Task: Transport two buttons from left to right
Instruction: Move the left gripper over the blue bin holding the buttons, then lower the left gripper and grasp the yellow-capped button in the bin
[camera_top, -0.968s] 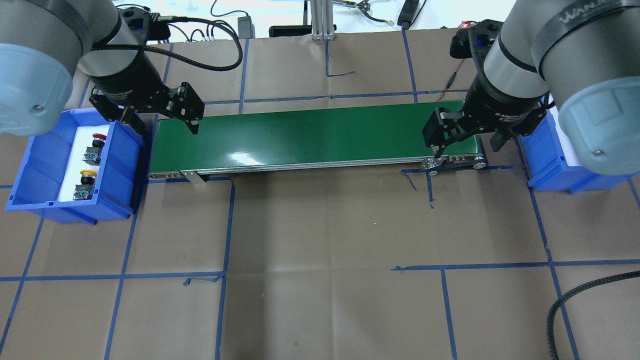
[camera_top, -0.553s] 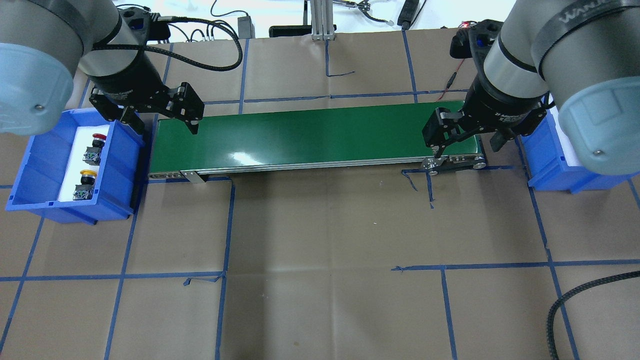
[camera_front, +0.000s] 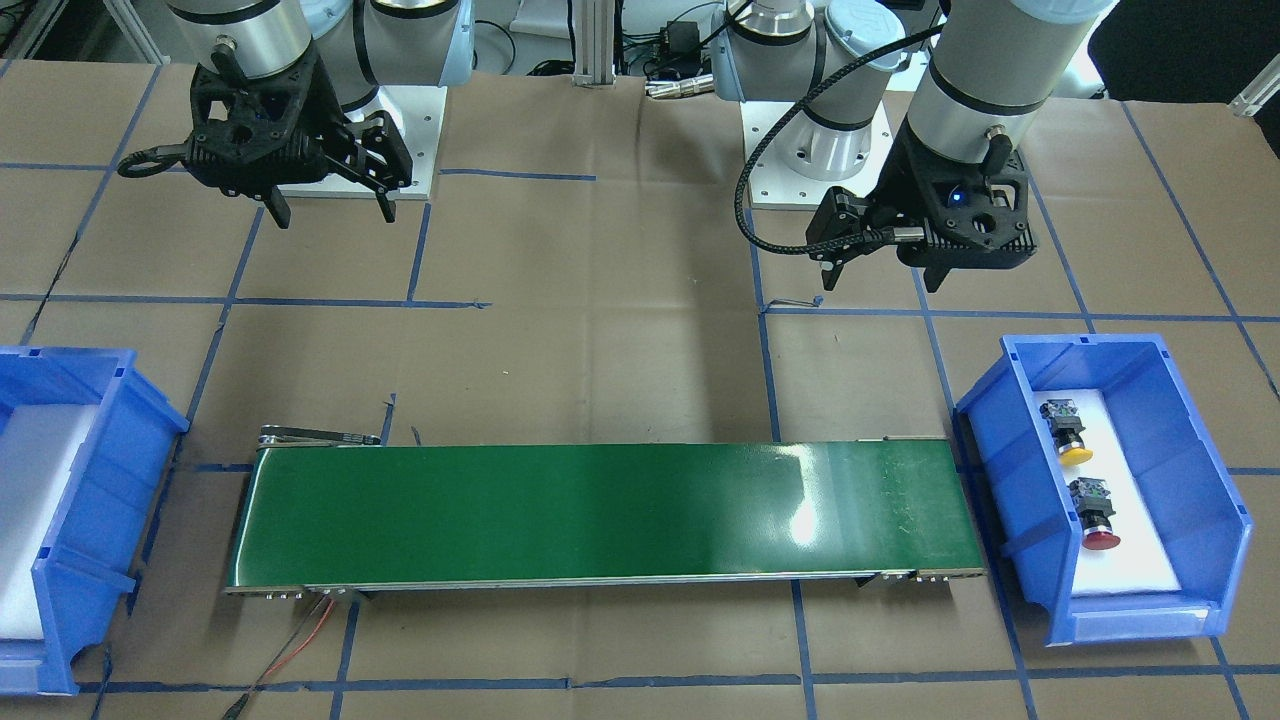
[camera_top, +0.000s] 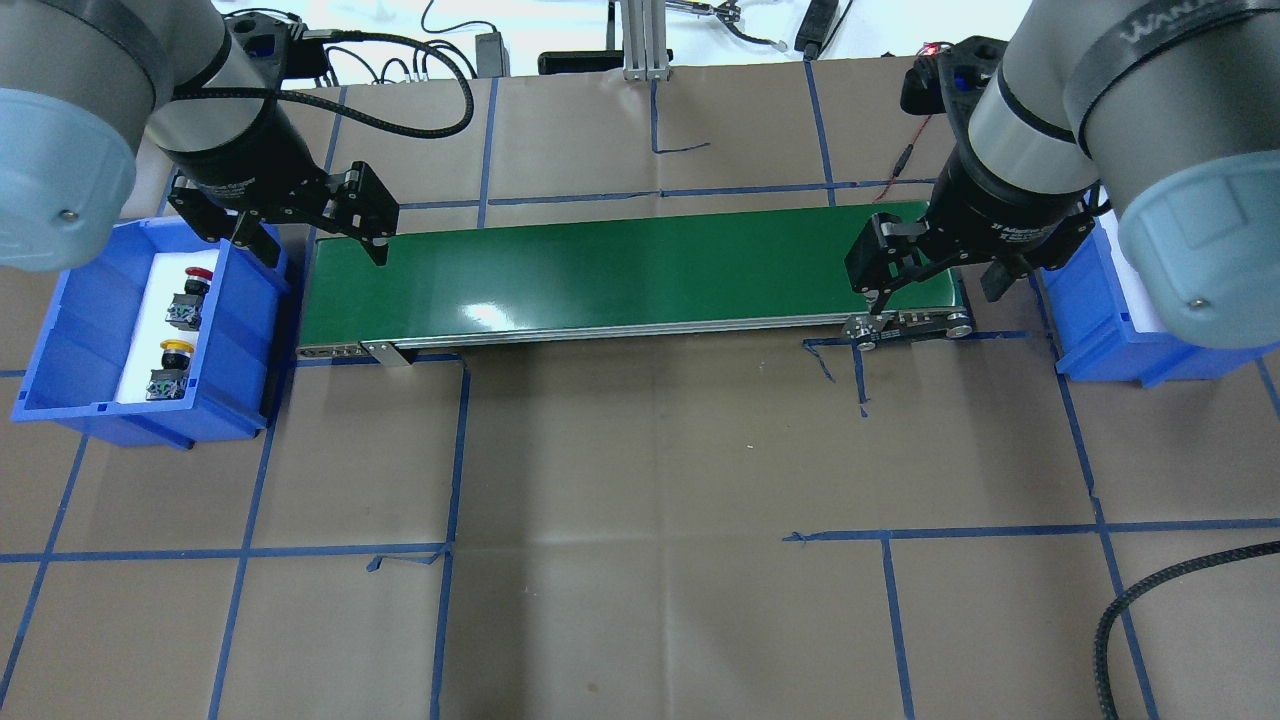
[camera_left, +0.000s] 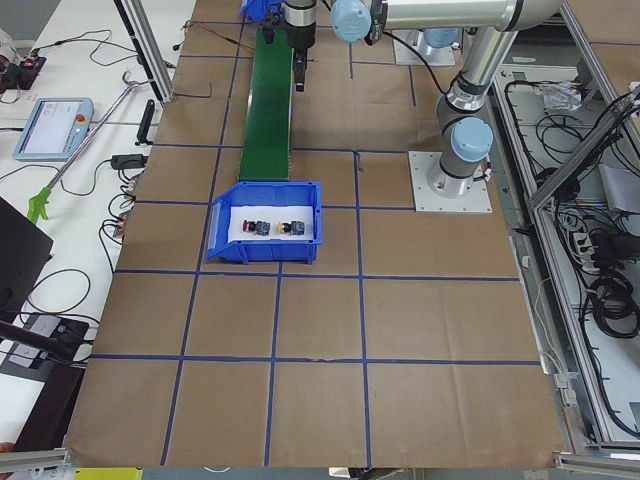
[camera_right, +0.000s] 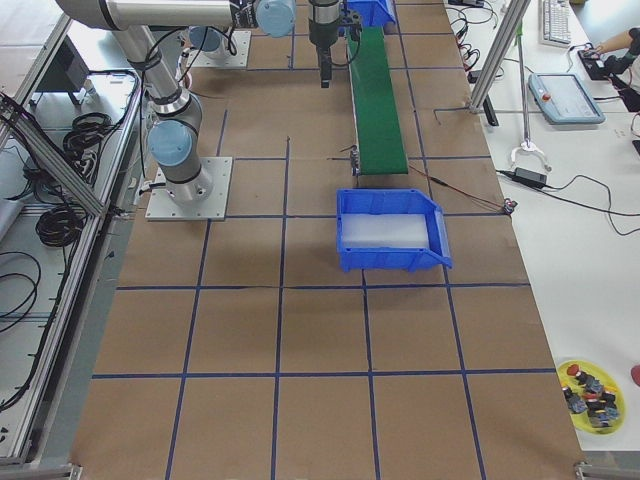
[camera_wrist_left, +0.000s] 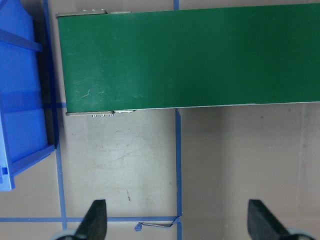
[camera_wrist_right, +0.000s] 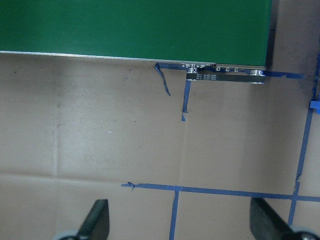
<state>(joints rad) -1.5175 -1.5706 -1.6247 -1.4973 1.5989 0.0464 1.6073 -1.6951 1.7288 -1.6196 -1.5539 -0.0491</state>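
The red button (camera_top: 190, 295) and the yellow button (camera_top: 172, 368) lie on white foam in the blue left bin (camera_top: 240, 330). In the front view the yellow button (camera_front: 1068, 432) and red button (camera_front: 1095, 512) lie in the same bin (camera_front: 1010, 480). My left gripper (camera_top: 322, 250) is open and empty, hovering high over the bare table on my side of the green conveyor belt's left end. Its fingers (camera_wrist_left: 95, 220) show wide apart in the left wrist view. My right gripper (camera_top: 932, 298) is open and empty high over the bare table on my side of the belt's right end.
A blue right bin (camera_top: 1100, 330) with white foam and no parts stands past the belt's right end; it also shows in the front view (camera_front: 90, 470). A black cable (camera_top: 1150, 600) loops at the front right. Blue tape lines grid the brown table.
My left gripper has shifted slightly left and back, toward the left bin. The right arm and the buttons have not moved.
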